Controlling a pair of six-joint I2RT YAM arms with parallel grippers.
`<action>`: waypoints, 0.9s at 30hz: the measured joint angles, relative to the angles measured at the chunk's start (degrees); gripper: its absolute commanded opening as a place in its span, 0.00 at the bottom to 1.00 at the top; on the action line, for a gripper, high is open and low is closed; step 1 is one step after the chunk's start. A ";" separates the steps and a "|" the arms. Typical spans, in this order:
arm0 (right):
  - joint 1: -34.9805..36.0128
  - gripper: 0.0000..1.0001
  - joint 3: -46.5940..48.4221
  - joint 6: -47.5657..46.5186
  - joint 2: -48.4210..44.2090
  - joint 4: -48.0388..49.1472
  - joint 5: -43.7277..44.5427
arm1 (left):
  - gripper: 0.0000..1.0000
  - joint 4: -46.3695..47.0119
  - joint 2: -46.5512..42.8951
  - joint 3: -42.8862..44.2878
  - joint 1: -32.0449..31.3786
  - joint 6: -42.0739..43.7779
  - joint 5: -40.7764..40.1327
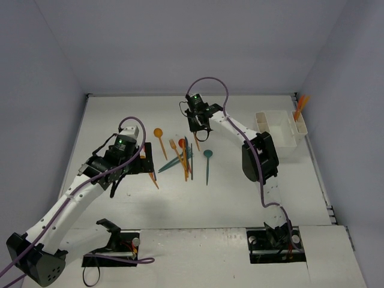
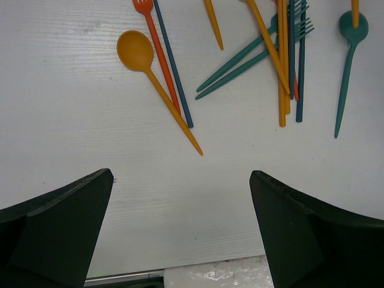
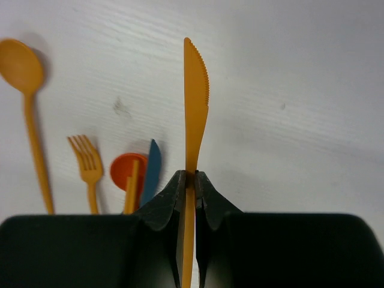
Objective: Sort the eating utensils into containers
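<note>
Pinching an orange knife (image 3: 196, 102) by its handle, the right gripper (image 3: 193, 180) has its fingers closed almost together, with only the thin plastic between them. The knife has a flat side towards the wrist camera, its long axis crosswise to the fingers and its serrated blade pointing to the far side. Whether it is clear of the surface (image 1: 240, 198) I cannot tell. This gripper is at the far side of the loose utensils (image 1: 183, 157), which lie mid-surface, most with their long axes running roughly near to far. An orange spoon (image 1: 159, 141) lies at the left of that group and a teal spoon (image 1: 207, 163) at the right, both with the bowl at the far end. The white holder (image 1: 282, 143) sits at the far right, well apart from the pile, with orange handles (image 1: 300, 107) sticking up, tilted, from its right-end compartment. The left gripper (image 2: 182, 228) hovers left of the group, spread wide, holding nothing.
</note>
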 measured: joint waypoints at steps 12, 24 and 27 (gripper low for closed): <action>-2.35 0.00 2.45 -8.96 -16.54 2.56 5.15 | 0.97 -0.04 -1.51 0.00 0.00 1.00 -2.45; -29.26 0.00 -20.80 -18.10 -42.55 21.32 4.43 | 0.97 2.92 -1.52 -1.85 0.42 5.10 -5.36; -35.81 0.00 -23.95 -18.84 -43.45 24.54 2.30 | 0.98 4.78 -1.56 -4.30 0.42 6.35 -5.60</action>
